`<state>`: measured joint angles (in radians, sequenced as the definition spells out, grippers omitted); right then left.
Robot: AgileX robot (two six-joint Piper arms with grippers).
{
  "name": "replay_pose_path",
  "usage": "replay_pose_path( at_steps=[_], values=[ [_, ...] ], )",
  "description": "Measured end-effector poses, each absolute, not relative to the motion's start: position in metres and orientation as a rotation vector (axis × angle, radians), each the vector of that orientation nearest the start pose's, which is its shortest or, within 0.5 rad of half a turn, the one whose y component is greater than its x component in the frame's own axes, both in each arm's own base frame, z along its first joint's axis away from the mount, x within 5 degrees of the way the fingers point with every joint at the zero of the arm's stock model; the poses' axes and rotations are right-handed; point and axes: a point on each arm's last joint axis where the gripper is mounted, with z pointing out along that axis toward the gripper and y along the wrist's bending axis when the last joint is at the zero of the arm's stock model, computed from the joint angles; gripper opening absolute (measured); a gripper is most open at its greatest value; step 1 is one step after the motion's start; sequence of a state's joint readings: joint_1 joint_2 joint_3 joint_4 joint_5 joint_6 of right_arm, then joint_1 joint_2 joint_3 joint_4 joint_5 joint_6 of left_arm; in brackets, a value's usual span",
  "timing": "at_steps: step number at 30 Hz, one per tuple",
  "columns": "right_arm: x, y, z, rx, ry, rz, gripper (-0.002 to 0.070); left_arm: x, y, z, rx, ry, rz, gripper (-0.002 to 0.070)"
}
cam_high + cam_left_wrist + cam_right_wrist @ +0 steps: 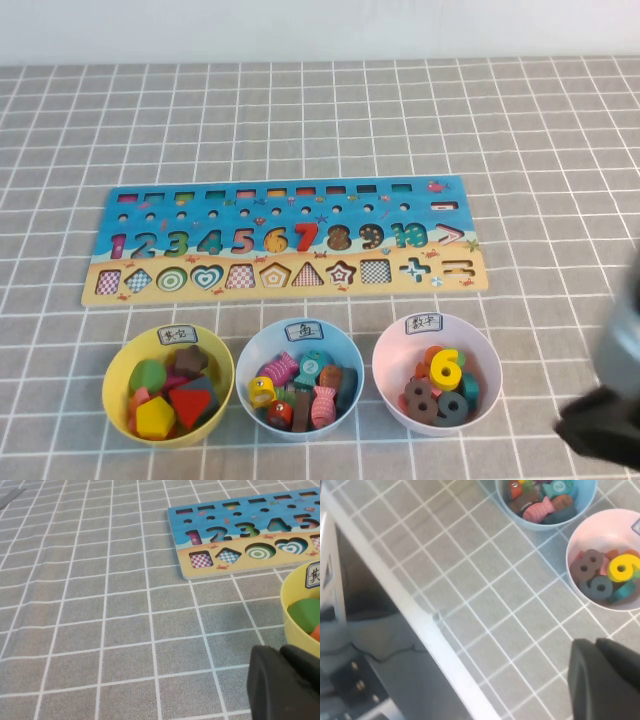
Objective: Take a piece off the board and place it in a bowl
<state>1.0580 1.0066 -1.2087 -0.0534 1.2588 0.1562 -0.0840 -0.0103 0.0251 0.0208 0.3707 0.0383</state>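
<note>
The blue and tan board (290, 245) lies across the middle of the table, and its near left corner (240, 535) shows in the left wrist view. The red triangle piece (192, 404) lies in the yellow bowl (113, 410) among other shape blocks. The board's triangle cutout (307, 275) is empty. My right gripper (600, 430) hangs shut and empty at the table's near right, beside the pink bowl. My left gripper (282, 652) is shut and empty, low over the cloth next to the yellow bowl (295, 615); it is out of the high view.
A light blue bowl (243, 378) of fish pieces and a pale pink bowl (380, 385) of numbers stand right of the yellow one. The red 7 (305, 238) sits in the board. The table's near edge (420, 625) runs close to the right gripper (595, 645).
</note>
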Motion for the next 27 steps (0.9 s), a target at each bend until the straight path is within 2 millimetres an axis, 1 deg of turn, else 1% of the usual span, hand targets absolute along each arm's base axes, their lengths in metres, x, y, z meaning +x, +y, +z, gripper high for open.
replay_pose_path(
  at_steps=[2,5,10,13,17,21,24,27],
  values=[
    [0.08,0.134,0.398,-1.202,2.277,0.387,-0.0016,0.053,-0.004,0.172,0.127,1.865,-0.011,0.0],
    [0.077,0.13,0.391,-1.272,2.251,0.363,-0.0016,0.053,-0.004,0.172,0.127,1.865,-0.011,0.0],
    [0.08,0.133,0.376,-1.293,2.243,0.346,-0.0016,0.053,-0.004,0.172,0.127,1.865,-0.011,0.0],
    [0.085,0.133,0.361,-1.255,2.229,0.342,-0.0016,0.053,-0.004,0.172,0.127,1.865,-0.011,-0.0001],
    [0.1,0.115,0.336,-1.062,2.211,0.329,-0.0016,0.053,-0.004,0.172,0.127,1.865,-0.011,-0.0001],
    [0.112,0.083,0.308,-0.775,2.169,0.276,-0.0017,0.053,-0.004,0.172,0.127,1.865,-0.011,0.0],
    [0.11,0.058,0.288,-0.576,2.133,0.227,-0.0017,0.053,-0.004,0.172,0.127,1.865,-0.011,-0.0001],
    [0.1,0.036,0.278,-0.39,2.071,0.194,-0.0017,0.053,-0.004,0.172,0.127,1.865,-0.011,-0.0001]
  ],
)
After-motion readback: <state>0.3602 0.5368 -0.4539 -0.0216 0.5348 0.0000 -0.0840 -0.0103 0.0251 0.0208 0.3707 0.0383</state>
